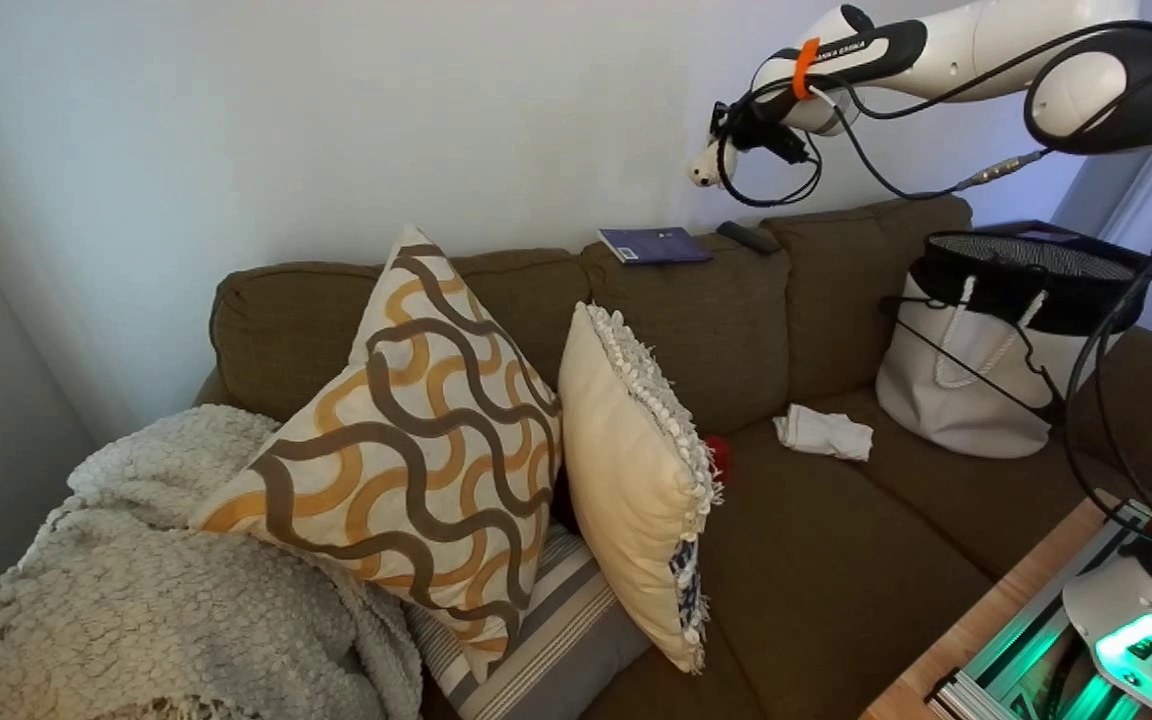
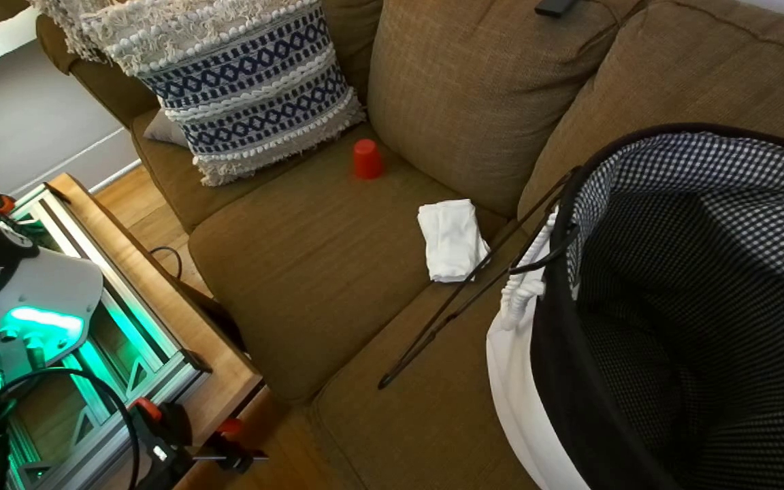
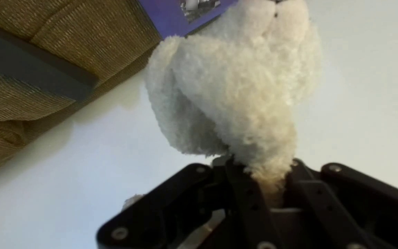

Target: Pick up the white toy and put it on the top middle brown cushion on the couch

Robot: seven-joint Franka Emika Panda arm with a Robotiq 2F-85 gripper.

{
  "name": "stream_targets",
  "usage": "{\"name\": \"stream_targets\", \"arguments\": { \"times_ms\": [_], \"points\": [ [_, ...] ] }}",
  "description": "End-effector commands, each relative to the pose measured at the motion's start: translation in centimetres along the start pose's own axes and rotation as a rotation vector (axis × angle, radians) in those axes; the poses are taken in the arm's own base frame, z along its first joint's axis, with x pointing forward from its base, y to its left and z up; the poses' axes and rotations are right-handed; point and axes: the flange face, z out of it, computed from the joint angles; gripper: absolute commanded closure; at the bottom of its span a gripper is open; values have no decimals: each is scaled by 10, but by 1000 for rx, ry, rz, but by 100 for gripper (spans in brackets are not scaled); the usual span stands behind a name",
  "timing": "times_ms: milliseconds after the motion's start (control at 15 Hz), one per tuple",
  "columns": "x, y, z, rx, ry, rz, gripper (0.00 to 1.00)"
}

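The white toy [image 1: 709, 166] is small, with a dark nose and eyes in an exterior view. It hangs in front of the wall, above the back of the couch [image 1: 806, 540]. My gripper [image 3: 263, 169] is shut on a narrow part of the toy [image 3: 240, 76], which sticks out past the fingertips. The gripper [image 1: 728, 128] shows above the toy. The top middle brown cushion [image 1: 701, 330] is below and apart from the toy; it also shows in an exterior view [image 2: 467, 88]. Gripper and toy are out of view in that exterior view.
A purple book [image 1: 654, 246] and a dark remote [image 1: 748, 238] lie along the middle cushion's top edge. A wavy-patterned pillow [image 1: 436, 430], a fringed pillow [image 1: 626, 470], a folded white cloth [image 2: 453, 238], a red cup [image 2: 367, 160] and a large basket [image 1: 976, 370] are on the couch.
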Motion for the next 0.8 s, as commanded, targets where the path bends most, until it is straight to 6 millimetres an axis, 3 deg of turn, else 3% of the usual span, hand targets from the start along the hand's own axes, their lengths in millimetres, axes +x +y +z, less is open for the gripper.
{"name": "stream_targets", "arguments": {
  "times_ms": [0,267,333,733],
  "points": [
    [6,22,34,-41,-25,82,96],
    [0,45,56,-149,-73,118,96],
    [-4,43,49,-115,-72,97,85],
    [-3,44,55,-130,-72,107,85]
  ]
}}
